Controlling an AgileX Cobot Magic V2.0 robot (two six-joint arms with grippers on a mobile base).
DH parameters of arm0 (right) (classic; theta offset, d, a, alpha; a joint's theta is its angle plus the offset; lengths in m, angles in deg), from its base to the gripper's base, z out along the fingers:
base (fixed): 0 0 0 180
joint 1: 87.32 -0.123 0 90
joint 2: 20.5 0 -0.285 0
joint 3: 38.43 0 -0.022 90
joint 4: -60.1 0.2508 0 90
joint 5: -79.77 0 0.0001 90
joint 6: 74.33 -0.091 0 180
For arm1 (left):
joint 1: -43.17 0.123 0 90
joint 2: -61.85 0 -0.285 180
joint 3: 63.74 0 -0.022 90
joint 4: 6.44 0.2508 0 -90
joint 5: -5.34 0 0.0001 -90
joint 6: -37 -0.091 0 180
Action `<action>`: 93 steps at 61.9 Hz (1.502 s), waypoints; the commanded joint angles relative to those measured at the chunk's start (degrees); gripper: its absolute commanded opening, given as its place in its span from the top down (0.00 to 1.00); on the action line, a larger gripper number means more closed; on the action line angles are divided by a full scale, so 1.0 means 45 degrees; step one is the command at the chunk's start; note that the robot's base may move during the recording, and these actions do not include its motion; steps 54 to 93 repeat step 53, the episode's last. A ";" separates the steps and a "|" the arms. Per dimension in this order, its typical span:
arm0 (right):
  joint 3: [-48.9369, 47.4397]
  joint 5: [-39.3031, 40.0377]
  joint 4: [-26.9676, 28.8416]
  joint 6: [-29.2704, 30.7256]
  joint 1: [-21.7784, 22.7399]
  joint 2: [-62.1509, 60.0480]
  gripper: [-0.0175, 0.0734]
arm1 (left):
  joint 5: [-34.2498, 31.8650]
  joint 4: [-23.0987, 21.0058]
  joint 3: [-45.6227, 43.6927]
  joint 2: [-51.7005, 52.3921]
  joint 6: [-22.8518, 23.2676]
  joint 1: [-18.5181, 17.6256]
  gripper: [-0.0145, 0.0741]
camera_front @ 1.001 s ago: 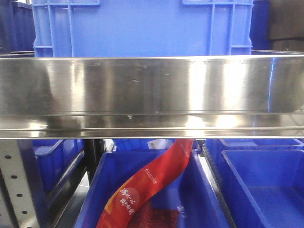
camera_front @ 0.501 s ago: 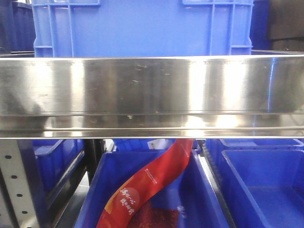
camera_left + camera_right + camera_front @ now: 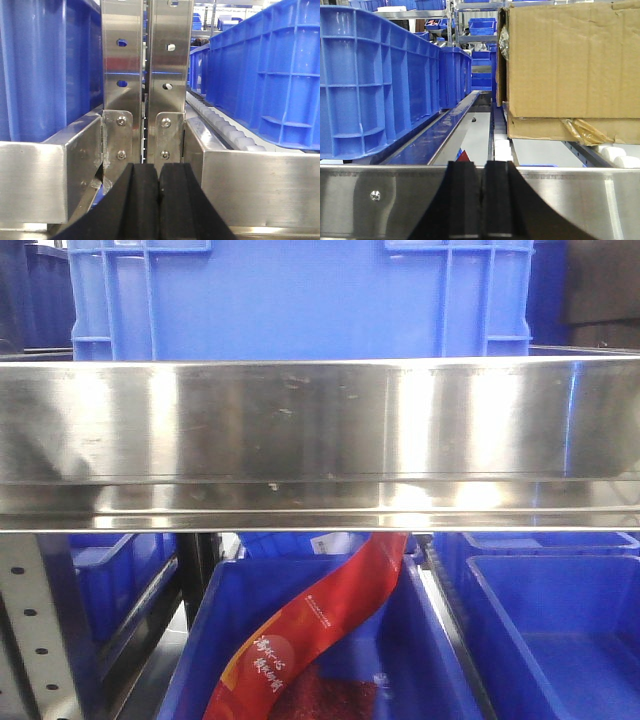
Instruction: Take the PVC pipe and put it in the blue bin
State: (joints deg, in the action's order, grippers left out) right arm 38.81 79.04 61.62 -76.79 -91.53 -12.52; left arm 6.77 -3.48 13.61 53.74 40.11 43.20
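Behind the steel shelf rail stands a blue bin; no view shows the PVC pipe. Both the left gripper and right gripper have black pads pressed together, holding nothing.

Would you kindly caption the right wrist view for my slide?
Shut right gripper at a steel rail, blue crates left, cardboard box right.

Steel shelf rail across the front, glaring with reflected light. Perforated steel posts upright. More shelving far behind.
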 commanded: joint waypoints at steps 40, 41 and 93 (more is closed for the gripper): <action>-0.0005 0.0316 0.0071 0.0020 0.0036 -0.0043 0.99 | -0.0163 -0.0005 -0.0028 0.0073 -0.0019 0.0064 0.96; -0.0005 0.0316 0.0071 0.0020 0.0036 -0.0043 0.99 | -0.0163 -0.0005 -0.0028 0.0073 -0.0019 0.0064 0.96; -0.0005 0.0316 0.0071 0.0020 0.0036 -0.0043 0.99 | -0.0163 -0.0005 -0.0028 0.0073 -0.0019 0.0064 0.96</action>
